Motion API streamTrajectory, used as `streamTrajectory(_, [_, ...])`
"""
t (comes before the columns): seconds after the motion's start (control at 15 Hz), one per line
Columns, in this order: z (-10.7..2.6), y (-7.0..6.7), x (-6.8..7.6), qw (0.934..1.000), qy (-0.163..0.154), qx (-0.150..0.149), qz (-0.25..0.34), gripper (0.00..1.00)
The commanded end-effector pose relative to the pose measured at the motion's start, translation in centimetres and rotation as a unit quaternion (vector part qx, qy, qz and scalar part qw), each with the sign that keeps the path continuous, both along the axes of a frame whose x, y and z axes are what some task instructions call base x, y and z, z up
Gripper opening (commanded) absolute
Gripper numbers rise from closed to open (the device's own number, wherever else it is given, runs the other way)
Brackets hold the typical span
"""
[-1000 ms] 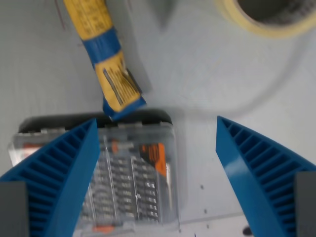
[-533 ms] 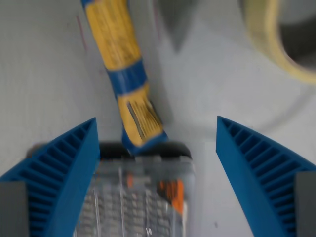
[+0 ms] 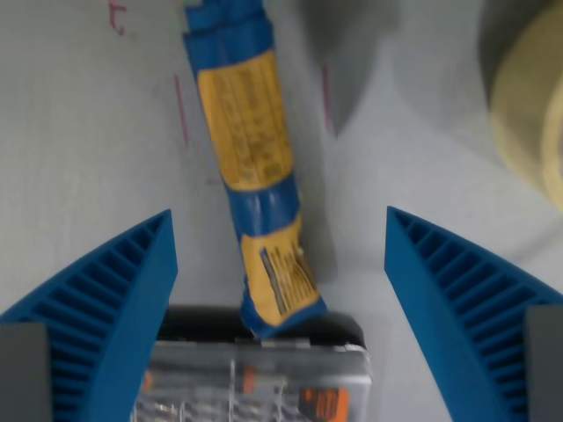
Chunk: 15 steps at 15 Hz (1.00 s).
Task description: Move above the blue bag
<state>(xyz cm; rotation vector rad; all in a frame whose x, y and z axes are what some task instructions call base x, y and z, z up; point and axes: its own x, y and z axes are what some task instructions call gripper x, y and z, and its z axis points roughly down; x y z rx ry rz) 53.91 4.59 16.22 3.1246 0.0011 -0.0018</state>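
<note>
Lying between tool (image 3: pixel 281 264) fingers: blue bag (image 3: pixel 255 167)

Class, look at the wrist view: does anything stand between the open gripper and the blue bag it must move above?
Nothing visible does. The blue bag lies in the open between the spread fingers of the gripper. The clear case sits below it in the picture, touching or overlapping its lower end.

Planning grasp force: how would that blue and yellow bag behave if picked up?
The bag is probably soft and floppy: its surface looks crinkled. Likely light. Its lower end rests on the plastic case, so lifting may let it sag.
</note>
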Motion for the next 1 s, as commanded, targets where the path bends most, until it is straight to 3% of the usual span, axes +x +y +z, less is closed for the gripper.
streamTrajectory(0.07, [-0.7,0.5,1.1,0.9984,-0.001,-0.033,0.046,1.00])
streamTrajectory(0.47, [-1.8,1.0,2.1,0.9985,0.002,-0.035,0.043,1.00])
streamTrajectory(1.0, [-2.2,1.3,2.4,0.9987,-0.003,-0.036,0.035,1.00])
